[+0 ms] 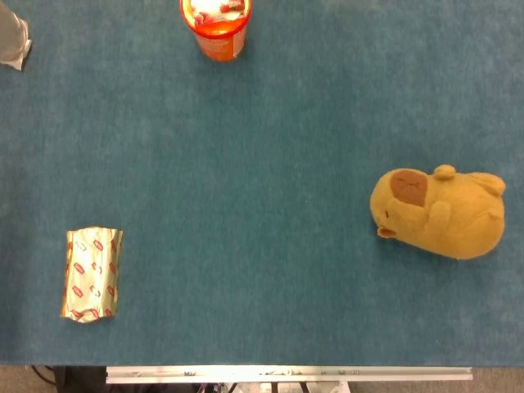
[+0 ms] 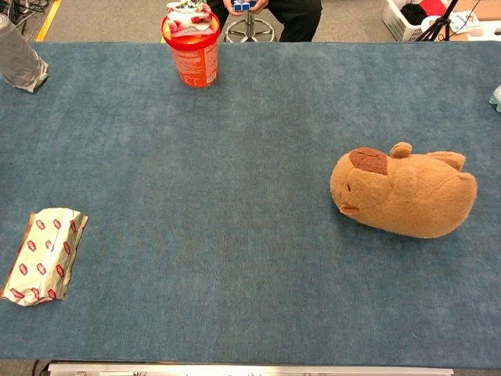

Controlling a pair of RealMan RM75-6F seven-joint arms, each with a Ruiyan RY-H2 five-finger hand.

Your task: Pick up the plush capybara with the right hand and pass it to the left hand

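The plush capybara (image 1: 438, 211) (image 2: 403, 192) is tan with a brown patch on its head. It lies on its side on the blue table cloth (image 1: 262, 180) (image 2: 235, 180), at the right, head pointing left. Neither of my hands shows in the head view or the chest view. Nothing touches the capybara.
An orange snack tub (image 1: 216, 26) (image 2: 190, 48) stands at the far middle. A gold foil packet with red marks (image 1: 92, 274) (image 2: 44, 255) lies at the near left. A grey wrapped object (image 1: 13, 37) (image 2: 19, 59) sits at the far left corner. A seated person (image 2: 266, 12) is behind the table.
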